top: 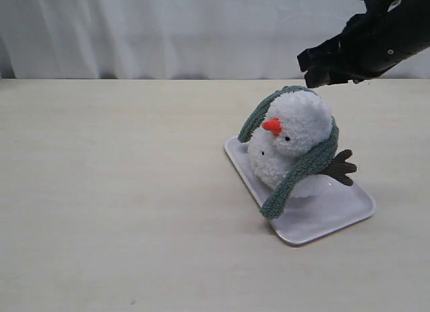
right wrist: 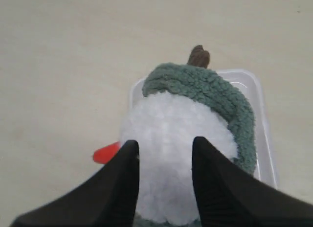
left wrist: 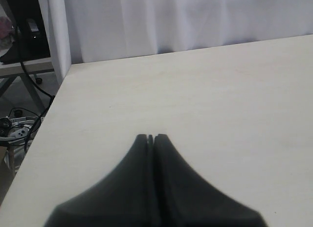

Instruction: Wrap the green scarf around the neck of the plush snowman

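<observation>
Hovering spread and empty above the plush snowman point(top: 290, 138), my right gripper point(right wrist: 165, 143) should pinch the soft, light, limp green scarf point(top: 306, 165) at its dangling end.

Snowman point(top: 299, 124) sits on the tray point(top: 342, 210) — scarf point(top: 306, 165) draped over its head.

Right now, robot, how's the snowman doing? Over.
Left gripper shut, right gripper open above snowman. Scarf draped over its head. Nothing blocking.

Left jaws together, right jaws apart
</observation>
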Action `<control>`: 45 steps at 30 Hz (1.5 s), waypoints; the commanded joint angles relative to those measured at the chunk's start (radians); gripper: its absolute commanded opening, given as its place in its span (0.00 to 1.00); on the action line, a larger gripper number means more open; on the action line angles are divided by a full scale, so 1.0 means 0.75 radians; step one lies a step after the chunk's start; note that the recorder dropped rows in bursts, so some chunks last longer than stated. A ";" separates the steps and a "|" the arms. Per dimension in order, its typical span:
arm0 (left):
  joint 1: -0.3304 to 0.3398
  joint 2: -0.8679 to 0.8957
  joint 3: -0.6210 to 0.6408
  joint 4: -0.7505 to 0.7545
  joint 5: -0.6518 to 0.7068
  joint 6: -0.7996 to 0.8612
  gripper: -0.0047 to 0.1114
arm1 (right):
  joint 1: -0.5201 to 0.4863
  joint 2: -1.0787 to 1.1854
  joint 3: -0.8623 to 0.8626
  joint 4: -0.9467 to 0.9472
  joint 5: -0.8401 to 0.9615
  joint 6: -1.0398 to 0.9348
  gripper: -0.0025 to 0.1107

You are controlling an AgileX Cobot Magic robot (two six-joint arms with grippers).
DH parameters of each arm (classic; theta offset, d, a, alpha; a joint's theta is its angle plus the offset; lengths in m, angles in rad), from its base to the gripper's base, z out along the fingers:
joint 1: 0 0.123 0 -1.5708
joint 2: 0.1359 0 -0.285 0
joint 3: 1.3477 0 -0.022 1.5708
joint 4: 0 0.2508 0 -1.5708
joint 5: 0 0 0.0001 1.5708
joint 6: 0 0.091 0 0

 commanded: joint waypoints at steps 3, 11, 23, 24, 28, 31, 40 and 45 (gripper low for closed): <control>-0.014 -0.003 0.002 0.000 -0.017 -0.003 0.04 | 0.066 0.017 -0.004 -0.047 0.051 -0.064 0.51; -0.014 -0.003 0.002 0.000 -0.017 -0.003 0.04 | 0.106 0.102 -0.004 -0.174 0.026 0.044 0.69; -0.014 -0.003 0.002 0.000 -0.020 -0.003 0.04 | 0.106 0.214 -0.004 -0.204 -0.030 0.057 0.69; -0.014 -0.003 0.002 0.000 -0.020 -0.003 0.04 | 0.106 0.221 -0.004 -0.204 -0.030 0.057 0.69; -0.014 -0.003 0.002 0.000 -0.020 -0.003 0.04 | 0.106 0.236 -0.004 -0.186 -0.033 -0.011 0.68; -0.014 -0.003 0.002 0.000 -0.020 -0.003 0.04 | 0.106 0.236 -0.004 -0.153 -0.033 -0.149 0.58; -0.014 -0.003 0.002 0.000 -0.020 -0.003 0.04 | 0.155 0.236 -0.004 -0.184 -0.004 -0.437 0.37; -0.014 -0.003 0.002 0.000 -0.020 -0.003 0.04 | 0.212 0.236 -0.004 -0.425 0.029 -0.472 0.32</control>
